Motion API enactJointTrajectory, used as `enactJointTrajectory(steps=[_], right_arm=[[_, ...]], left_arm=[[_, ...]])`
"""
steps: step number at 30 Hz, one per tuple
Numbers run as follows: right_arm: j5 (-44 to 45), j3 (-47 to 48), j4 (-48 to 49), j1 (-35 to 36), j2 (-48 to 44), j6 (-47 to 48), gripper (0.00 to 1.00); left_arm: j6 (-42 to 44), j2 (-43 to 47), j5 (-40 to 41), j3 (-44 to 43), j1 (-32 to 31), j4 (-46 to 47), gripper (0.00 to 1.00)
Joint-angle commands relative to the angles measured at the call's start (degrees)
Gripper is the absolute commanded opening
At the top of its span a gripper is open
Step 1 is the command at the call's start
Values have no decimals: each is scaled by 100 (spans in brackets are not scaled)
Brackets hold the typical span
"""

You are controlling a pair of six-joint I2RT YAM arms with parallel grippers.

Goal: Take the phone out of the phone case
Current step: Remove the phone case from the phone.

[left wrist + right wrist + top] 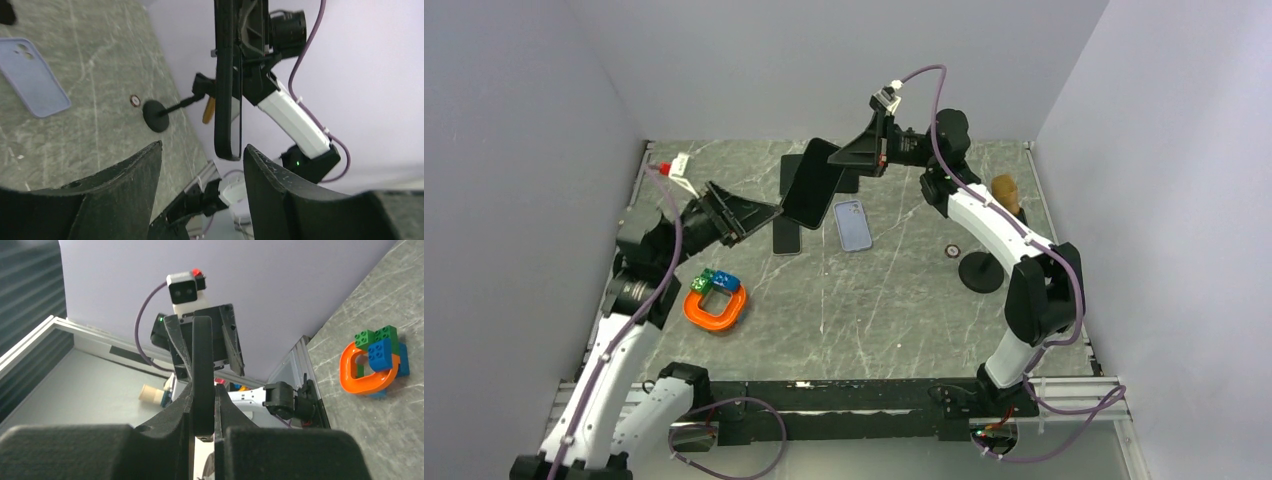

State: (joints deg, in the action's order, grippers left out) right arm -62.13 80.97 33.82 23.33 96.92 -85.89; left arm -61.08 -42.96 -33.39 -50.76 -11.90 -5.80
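While the right claw [842, 166] pinches the top edge of the black phone [810, 185] and holds it up in the air over the far side of the table [904, 300], the left claw [769, 212] hangs at the phone's lower edge with its jaws spread wide. From the left wrist camera the phone [227, 100] shows edge-on, upright in the gap between the two fingers [135, 180], and touches neither. From the right wrist camera the right claw [203, 390] has both fingers [175, 415] pressed flat against the slab's two faces. The lilac phone case [853, 224] lies flat on the table just right of the raised phone, apart from it, camera cut-out at the far end. An orange ring [714, 310] with green and blue toy bricks [720, 281] on it rests near the left arm. A black round stand [981, 271] sits by the right arm, with a small ring [951, 251] just beside it.
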Motion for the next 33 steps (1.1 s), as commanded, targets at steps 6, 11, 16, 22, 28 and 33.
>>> enactJointTrajectory(steps=[6,11,16,22,28,33], right_arm=[[-185,403,520,6,-239,-166,0],[-287,514,623,6,-138,-353,0],[-254,639,924,12,-9,-838,0],[-520,1047,1518,103,345,-1940,0],[-352,1375,3835,505,869,-4279,0],[-99,1429,4015,775,782,-4699,0]], left_arm=[[58,-753,-1872,-318,-64,1177,46],[-166,-835,-2068,-158,-86,1679,23],[-451,-1033,-2507,-179,-337,2816,6],[-323,-1022,-2609,-223,-655,4254,0],[-812,-1546,-2716,-170,-623,6062,0],[27,-1896,-2949,-274,-506,5548,0]])
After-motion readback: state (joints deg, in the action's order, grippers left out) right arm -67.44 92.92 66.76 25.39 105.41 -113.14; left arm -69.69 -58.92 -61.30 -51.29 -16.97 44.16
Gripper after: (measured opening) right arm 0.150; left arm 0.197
